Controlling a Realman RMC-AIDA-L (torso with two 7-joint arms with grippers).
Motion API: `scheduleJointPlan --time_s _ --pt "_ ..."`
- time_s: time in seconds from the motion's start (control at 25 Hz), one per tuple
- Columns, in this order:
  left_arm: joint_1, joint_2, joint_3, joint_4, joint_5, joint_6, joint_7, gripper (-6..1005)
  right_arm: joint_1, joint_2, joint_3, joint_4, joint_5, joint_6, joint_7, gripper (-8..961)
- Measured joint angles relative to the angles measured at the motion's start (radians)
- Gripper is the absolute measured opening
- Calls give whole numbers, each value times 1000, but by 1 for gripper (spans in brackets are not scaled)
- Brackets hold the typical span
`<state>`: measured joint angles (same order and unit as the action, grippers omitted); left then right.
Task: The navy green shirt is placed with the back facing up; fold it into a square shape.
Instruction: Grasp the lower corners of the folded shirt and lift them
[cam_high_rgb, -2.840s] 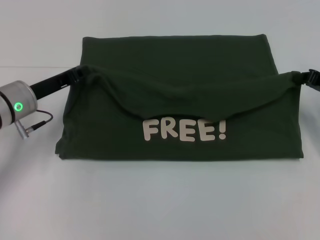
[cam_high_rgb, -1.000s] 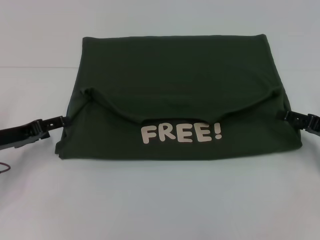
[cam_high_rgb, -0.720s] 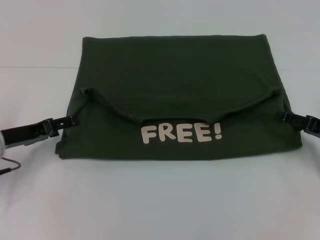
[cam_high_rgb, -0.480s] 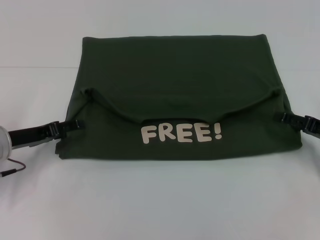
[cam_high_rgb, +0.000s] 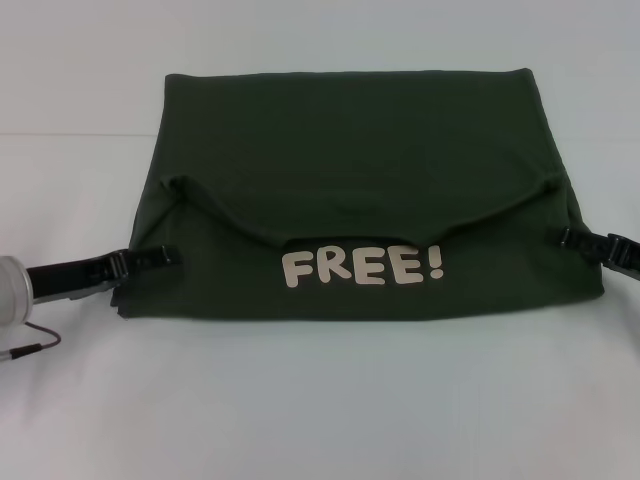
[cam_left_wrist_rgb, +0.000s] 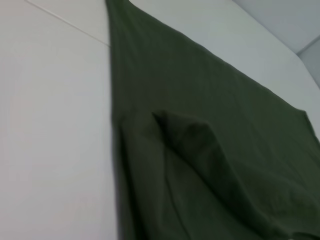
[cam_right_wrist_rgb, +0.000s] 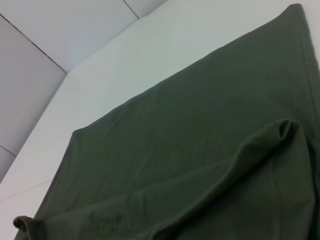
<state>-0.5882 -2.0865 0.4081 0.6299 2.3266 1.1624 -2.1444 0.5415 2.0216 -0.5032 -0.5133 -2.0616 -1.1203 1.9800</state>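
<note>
Shirt: the navy green shirt (cam_high_rgb: 350, 160) lies mid-table, folded into a wide block, a sagging fold edge across its near half.
Edges: far edge straight; near edge straight, left near corner just beside the left gripper (cam_high_rgb: 170, 257).
Open room: bare white table (cam_high_rgb: 320, 400) near, left and right of the cloth.
Left fingers: lying over the shirt's left near edge; whether open or closed cannot be told.
Right gripper (cam_high_rgb: 566, 237): touching the shirt's right edge; fingers' state cannot be told.
Around: thin cable (cam_high_rgb: 35, 347) at the left near side.
Writing: "FREE!" (cam_high_rgb: 362, 267) in pale letters.

We see a plain white table (cam_high_rgb: 320, 400). Behind it we see pale wall panels (cam_right_wrist_rgb: 45, 30), evenly lit.
</note>
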Motion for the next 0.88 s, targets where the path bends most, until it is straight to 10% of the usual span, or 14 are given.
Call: scheduleJointPlan --time_s 0.56,0.88 --pt "3 0 14 3 6 7 -5 880 0 0 0 4 0 -10 0 931" --pt "0 0 54 2 29 -14 -5 596 -7 0 0 0 0 -24 0 930"
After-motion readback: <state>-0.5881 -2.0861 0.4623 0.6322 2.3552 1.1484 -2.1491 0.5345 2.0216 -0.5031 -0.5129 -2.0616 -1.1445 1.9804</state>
